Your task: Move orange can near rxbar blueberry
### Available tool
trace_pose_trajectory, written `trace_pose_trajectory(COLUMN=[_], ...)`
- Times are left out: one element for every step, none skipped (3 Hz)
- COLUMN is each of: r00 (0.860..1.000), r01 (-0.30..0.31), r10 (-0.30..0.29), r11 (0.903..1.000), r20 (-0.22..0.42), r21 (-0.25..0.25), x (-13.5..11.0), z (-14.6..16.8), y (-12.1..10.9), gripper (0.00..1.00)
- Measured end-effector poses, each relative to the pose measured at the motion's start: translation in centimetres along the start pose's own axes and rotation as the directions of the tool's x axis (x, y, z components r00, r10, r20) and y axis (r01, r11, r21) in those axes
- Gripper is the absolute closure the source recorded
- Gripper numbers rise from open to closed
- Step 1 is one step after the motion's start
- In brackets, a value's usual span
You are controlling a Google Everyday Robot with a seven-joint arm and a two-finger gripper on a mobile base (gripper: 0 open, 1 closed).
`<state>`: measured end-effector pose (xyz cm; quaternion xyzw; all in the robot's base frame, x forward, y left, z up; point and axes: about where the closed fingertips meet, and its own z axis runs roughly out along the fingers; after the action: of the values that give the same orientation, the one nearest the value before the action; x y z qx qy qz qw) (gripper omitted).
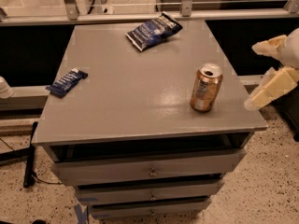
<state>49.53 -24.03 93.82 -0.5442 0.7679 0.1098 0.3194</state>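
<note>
Right of table (131, 106), tool (252, 76) spread wide, orange can (206, 87) upright nearby

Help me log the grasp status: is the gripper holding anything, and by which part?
Nothing is held. The gripper hangs open beside the right edge of the table, apart from the orange can, which stands upright there.

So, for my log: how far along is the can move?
Nothing done yet: orange can stands upright at the right, rxbar blueberry lies at the left edge. The hand, open and empty, hovers right of the can. Grasping, carrying, placing all remain.
</note>
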Motion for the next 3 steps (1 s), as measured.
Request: trace_pose_trajectory(r00=[0.987,0.961,0.932], r01=[-0.045,-0.065,-0.078], r10=[0.051,0.088,0.122], r11=[0.9982,0.9936,0.9874], r20=[0.154,0.261,0.342], r21=[-0.04,-0.093,-0.138], x=[0.0,-1.0,-2.2], z=[2.6,5.4,7.9], y=[-0.1,0.5,1.0], gripper=[0.0,0.0,0.0])
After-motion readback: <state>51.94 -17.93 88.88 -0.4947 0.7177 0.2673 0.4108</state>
